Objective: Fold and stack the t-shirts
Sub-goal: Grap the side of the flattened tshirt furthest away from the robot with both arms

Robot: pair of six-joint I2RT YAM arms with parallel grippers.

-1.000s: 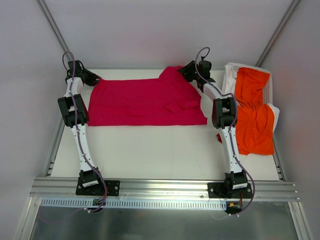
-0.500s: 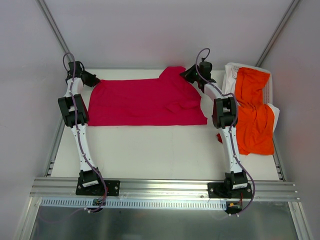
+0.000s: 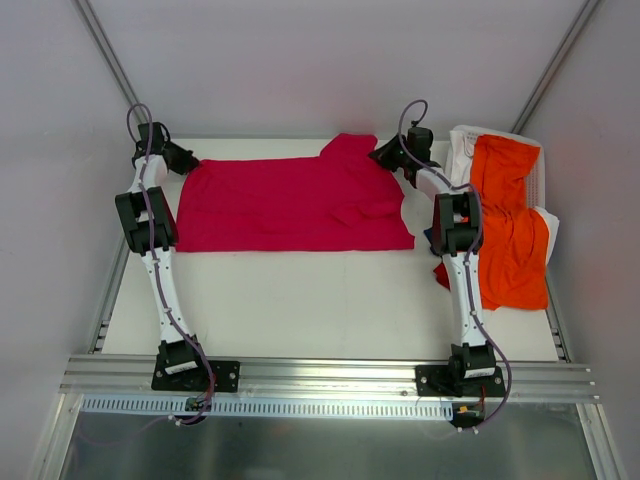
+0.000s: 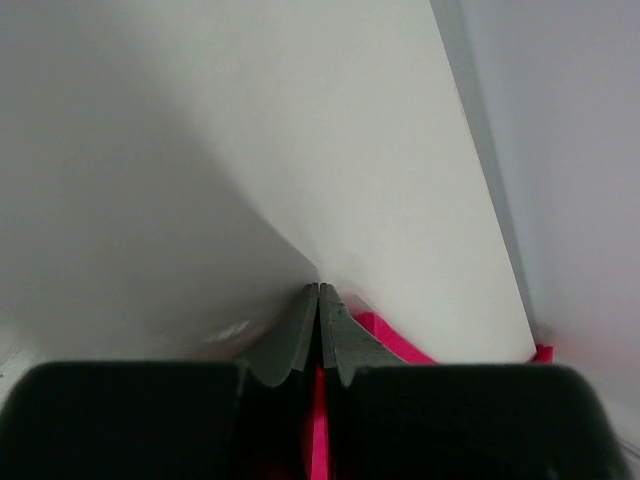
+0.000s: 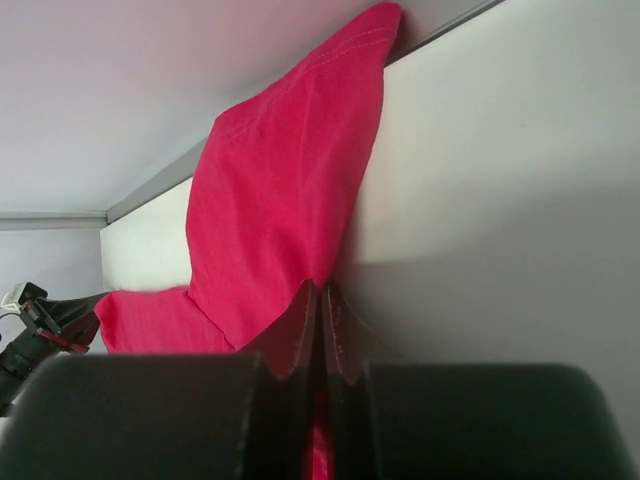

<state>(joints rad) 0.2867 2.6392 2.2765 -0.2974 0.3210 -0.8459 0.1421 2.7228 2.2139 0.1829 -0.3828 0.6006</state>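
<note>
The crimson t-shirt [image 3: 290, 205] lies spread flat across the far middle of the table. My left gripper [image 3: 188, 160] is shut on its far left corner; red cloth [image 4: 318, 430] shows between the closed fingers. My right gripper [image 3: 384, 155] is shut on its far right edge, and the cloth [image 5: 280, 220] rises ahead of the closed fingers. The orange t-shirt [image 3: 508, 225] lies crumpled at the right, beside the right arm.
A white cloth or bag [image 3: 462, 150] lies under the orange shirt at the far right. The table [image 3: 300, 300] ends at grey walls at the back and sides. A metal rail [image 3: 330, 375] runs along the near edge.
The right gripper has moved slightly to the right, drawing the crimson shirt's far edge tighter.
</note>
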